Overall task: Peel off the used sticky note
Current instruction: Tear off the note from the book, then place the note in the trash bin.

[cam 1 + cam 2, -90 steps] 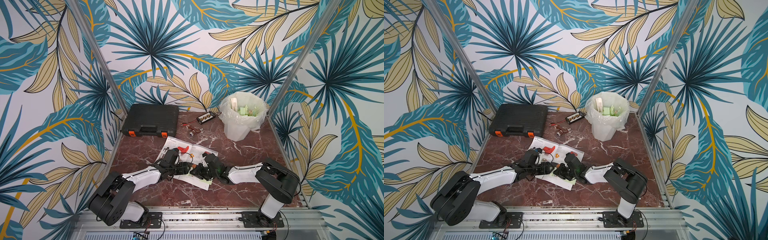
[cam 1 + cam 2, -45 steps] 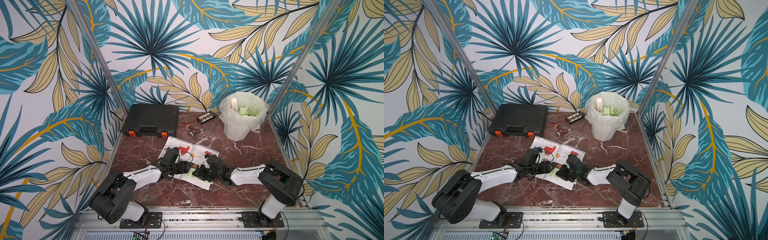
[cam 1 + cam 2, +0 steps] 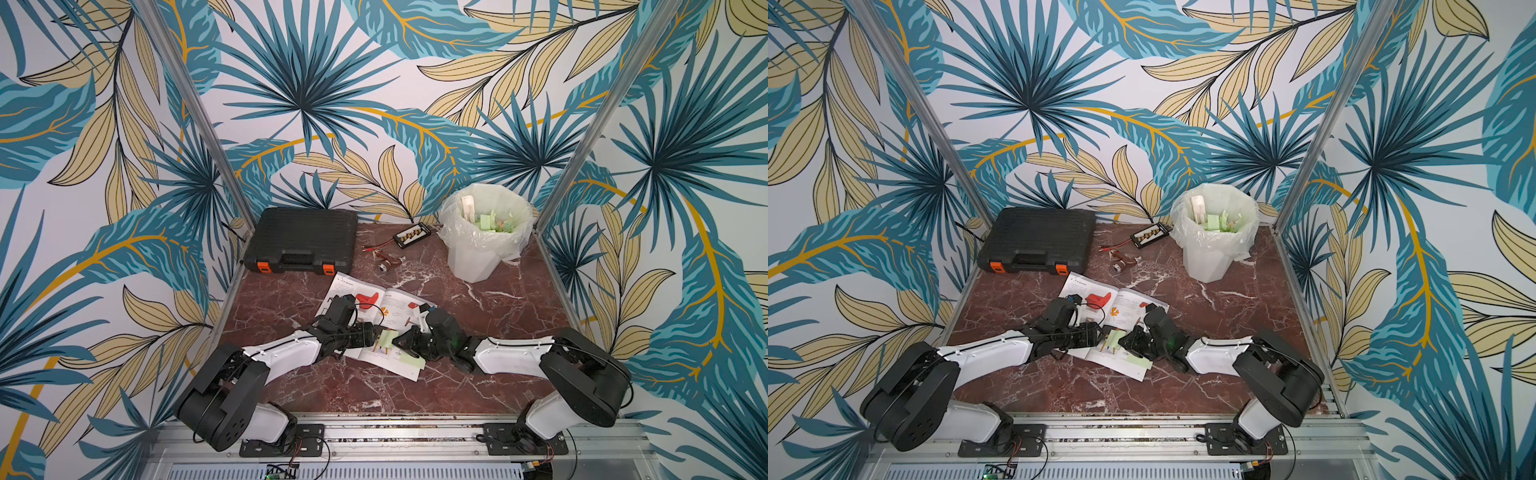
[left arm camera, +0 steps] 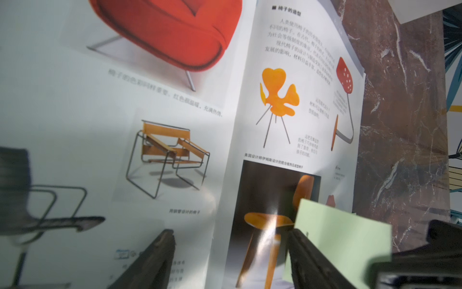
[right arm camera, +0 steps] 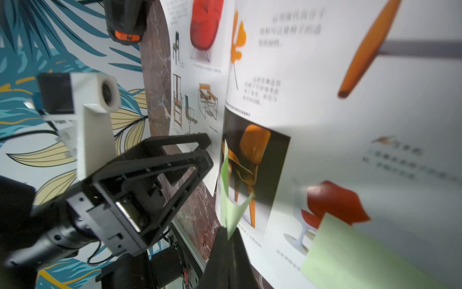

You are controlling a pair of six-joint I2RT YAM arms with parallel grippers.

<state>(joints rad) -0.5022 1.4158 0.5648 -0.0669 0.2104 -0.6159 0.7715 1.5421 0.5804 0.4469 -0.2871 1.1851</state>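
Marble tabletop (image 3: 478, 316) carried an open chair book (image 3: 395, 297). Just above its dark photo, the right gripper (image 5: 226, 235) pinched a corner of the green sticky note (image 5: 231, 212), which looked thin, floppy and easily torn, so best drawn off by that free corner; the left gripper (image 4: 231, 240) gaped wide over the book

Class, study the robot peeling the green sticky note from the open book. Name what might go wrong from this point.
1. The right gripper pinches the sticky note by one small corner; it may slip out, or tear if an edge is still stuck.
2. The left gripper stands open over the book; unless it presses down, the page could lift.
3. A second note lies close by on the page and might get brushed.
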